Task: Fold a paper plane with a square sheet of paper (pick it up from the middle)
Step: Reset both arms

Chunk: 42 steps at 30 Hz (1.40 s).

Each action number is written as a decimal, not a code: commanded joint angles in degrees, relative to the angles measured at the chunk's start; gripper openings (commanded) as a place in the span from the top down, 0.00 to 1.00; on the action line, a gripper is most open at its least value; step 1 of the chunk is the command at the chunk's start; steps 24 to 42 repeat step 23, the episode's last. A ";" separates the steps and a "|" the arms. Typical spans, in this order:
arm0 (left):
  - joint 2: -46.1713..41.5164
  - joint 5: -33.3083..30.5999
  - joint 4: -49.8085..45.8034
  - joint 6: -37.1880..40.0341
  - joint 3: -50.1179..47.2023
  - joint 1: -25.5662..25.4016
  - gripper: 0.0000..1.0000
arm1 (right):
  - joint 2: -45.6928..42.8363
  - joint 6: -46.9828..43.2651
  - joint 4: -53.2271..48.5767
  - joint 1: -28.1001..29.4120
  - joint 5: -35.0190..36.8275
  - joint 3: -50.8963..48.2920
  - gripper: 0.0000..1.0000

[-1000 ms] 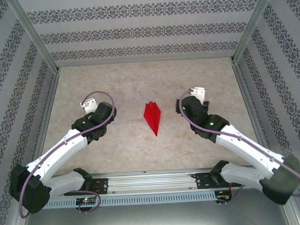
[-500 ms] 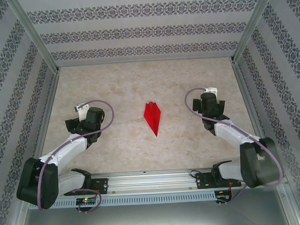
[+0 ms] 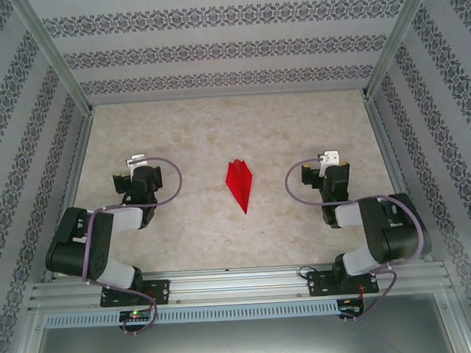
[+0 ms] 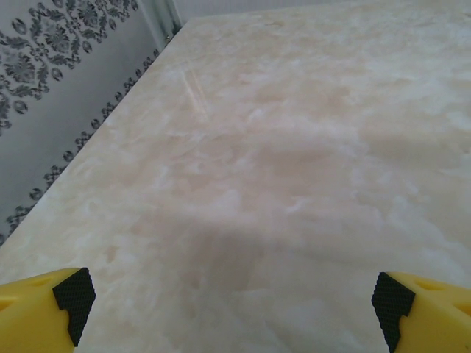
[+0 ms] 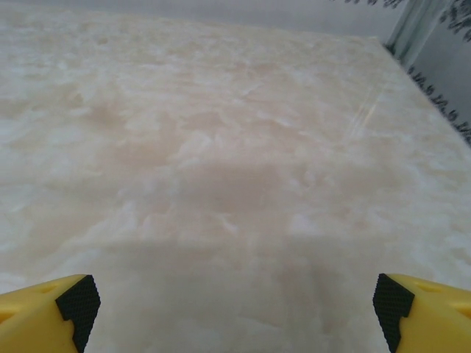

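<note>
Paper plane (image 3: pixel 240 184): long axis near-far, nose nearward.

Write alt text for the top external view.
A red paper plane lies at the centre of a marbled beige table, point toward the near edge. The left end effector and right end effector sit either side, apart from it, both open and empty.

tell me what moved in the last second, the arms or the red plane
The left arm and right arm folded back toward their bases, drawing the left pincer and right pincer outward, away from the narrow pointed red paper plane. Nothing was taken hold of or let go; both pincers stand open and empty. The plane stayed put, flat at the middle of the beige marbled table.
</note>
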 commanded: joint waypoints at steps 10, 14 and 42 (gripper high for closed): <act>3.80 18.91 12.45 0.39 -2.49 6.74 0.00 | -0.42 4.53 0.29 -1.30 5.25 4.52 0.02; 3.73 20.23 12.63 1.09 -2.43 6.72 0.00 | -0.60 4.16 0.42 -1.00 5.52 4.45 0.02; 3.54 20.67 12.09 1.18 -2.21 6.72 0.00 | -0.43 4.08 0.50 -0.87 5.25 4.53 0.02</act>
